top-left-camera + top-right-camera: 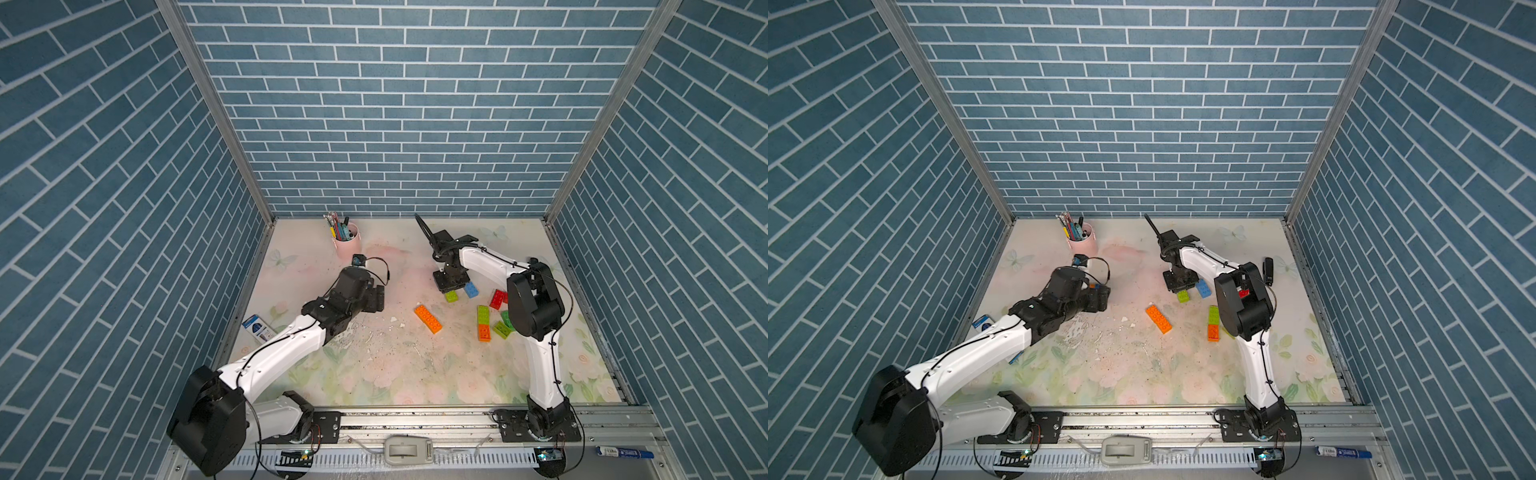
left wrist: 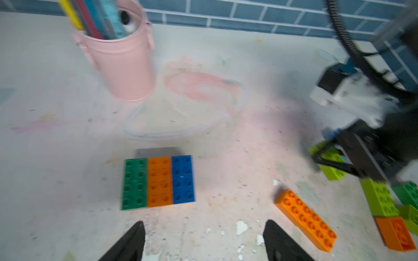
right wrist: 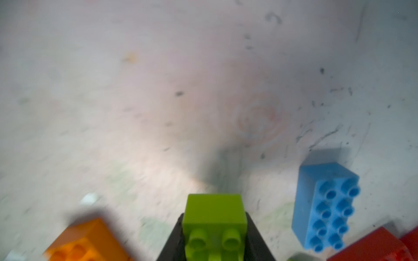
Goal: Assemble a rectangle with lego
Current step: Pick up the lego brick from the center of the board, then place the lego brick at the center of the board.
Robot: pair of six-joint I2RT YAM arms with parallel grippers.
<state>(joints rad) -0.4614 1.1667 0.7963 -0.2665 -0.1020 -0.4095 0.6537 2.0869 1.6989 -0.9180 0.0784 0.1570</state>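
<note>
My right gripper (image 3: 214, 216) is shut on a lime lego brick (image 3: 214, 208), which hangs at the mat below the wrist (image 1: 451, 296). A light blue brick (image 1: 471, 289) lies just beside it. Dark green, orange and blue bricks (image 2: 158, 182) lie joined side by side as a flat panel in the left wrist view. My left gripper (image 2: 204, 237) is open a little short of that panel, with nothing between its fingers. To its right lies a long orange brick (image 1: 428, 319). Red (image 1: 497, 299), lime and orange (image 1: 483, 323) and green bricks sit beside the right arm.
A pink pen cup (image 1: 347, 245) stands at the back, behind the left gripper. A blue and white box (image 1: 258, 327) lies at the mat's left edge. White chips (image 2: 241, 227) litter the middle. A marker (image 1: 623, 452) rests on the front rail.
</note>
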